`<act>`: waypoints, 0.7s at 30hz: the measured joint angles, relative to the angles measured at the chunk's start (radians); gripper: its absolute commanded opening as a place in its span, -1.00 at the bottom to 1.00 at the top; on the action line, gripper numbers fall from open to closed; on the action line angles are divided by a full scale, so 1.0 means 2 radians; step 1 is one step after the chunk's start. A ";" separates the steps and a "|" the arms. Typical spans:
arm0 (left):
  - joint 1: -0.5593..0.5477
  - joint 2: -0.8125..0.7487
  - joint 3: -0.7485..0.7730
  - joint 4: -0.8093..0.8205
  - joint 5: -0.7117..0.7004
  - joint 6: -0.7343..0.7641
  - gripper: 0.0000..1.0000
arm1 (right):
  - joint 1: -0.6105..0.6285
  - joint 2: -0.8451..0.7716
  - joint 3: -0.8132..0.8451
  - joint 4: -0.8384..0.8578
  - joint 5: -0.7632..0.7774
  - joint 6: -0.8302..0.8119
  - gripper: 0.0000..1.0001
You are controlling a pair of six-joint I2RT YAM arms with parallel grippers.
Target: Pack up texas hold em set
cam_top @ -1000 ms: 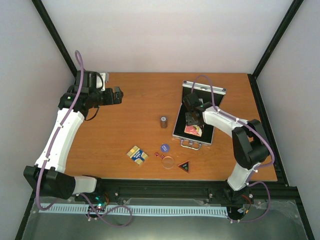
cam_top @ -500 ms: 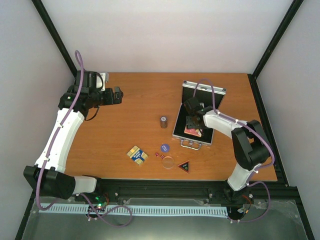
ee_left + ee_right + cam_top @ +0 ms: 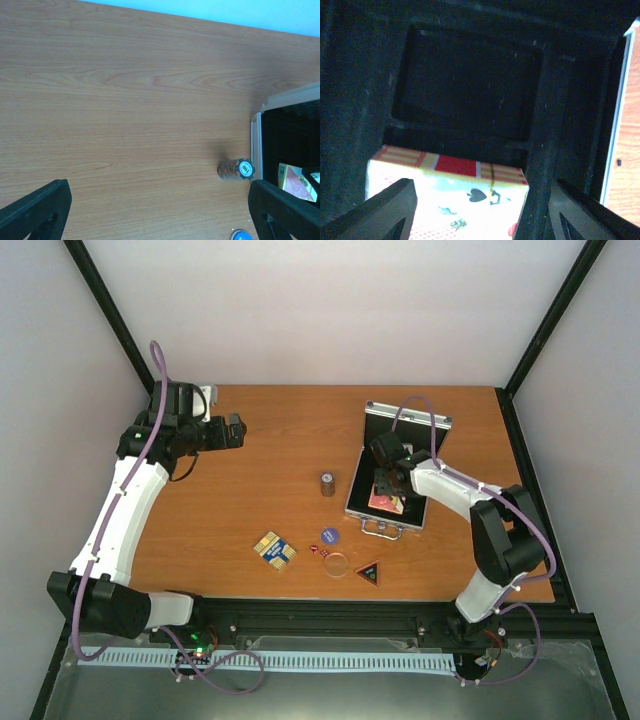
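The silver case (image 3: 357, 480) lies open at the right with its black lining (image 3: 470, 80) showing. A red card deck (image 3: 387, 502) rests inside it, toward the handle end. My right gripper (image 3: 385, 480) hovers just over that deck (image 3: 450, 200), open, its fingers straddling the deck with a gap on the right side. On the table sit the dark cylinder (image 3: 327, 483), blue-gold deck (image 3: 274, 549), blue chip (image 3: 329, 535), red dice (image 3: 320, 552), clear disc (image 3: 337, 564) and black triangle (image 3: 368, 573). My left gripper (image 3: 238, 430) is open at the far left, holding nothing.
In the left wrist view the cylinder (image 3: 235, 169), a chip stack, stands just beside the case's rim (image 3: 256, 135), with the blue chip (image 3: 240, 235) at the lower edge. The case lid (image 3: 405, 418) stands up behind the right arm. Black frame posts border the table.
My right gripper has drifted slightly toward the near edge over the case while the red deck stayed put. The left arm has not moved.
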 measured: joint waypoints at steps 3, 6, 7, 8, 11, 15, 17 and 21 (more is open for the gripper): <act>0.000 0.000 0.000 0.000 0.000 0.000 1.00 | 0.000 -0.001 0.017 0.000 0.012 0.010 0.48; 0.000 0.000 -0.001 0.000 0.000 0.000 0.99 | 0.000 0.002 0.028 0.005 0.021 0.017 0.48; 0.000 0.000 -0.001 0.001 0.000 0.000 1.00 | 0.000 0.006 0.031 0.008 0.023 0.019 0.49; 0.000 0.000 -0.002 0.001 -0.001 0.001 0.99 | 0.000 0.013 0.033 0.011 0.026 0.022 0.49; 0.000 0.000 -0.003 0.001 -0.001 0.002 0.99 | 0.000 0.039 0.035 0.021 0.031 0.028 0.49; 0.000 0.000 -0.003 0.002 -0.002 0.002 0.99 | 0.000 0.071 0.035 0.031 0.031 0.036 0.48; 0.000 0.000 -0.003 0.002 -0.002 0.002 0.99 | 0.000 0.077 0.035 0.031 0.028 0.038 0.48; 0.000 0.000 -0.003 0.002 -0.002 0.002 1.00 | 0.000 0.077 0.020 0.043 0.015 0.045 0.48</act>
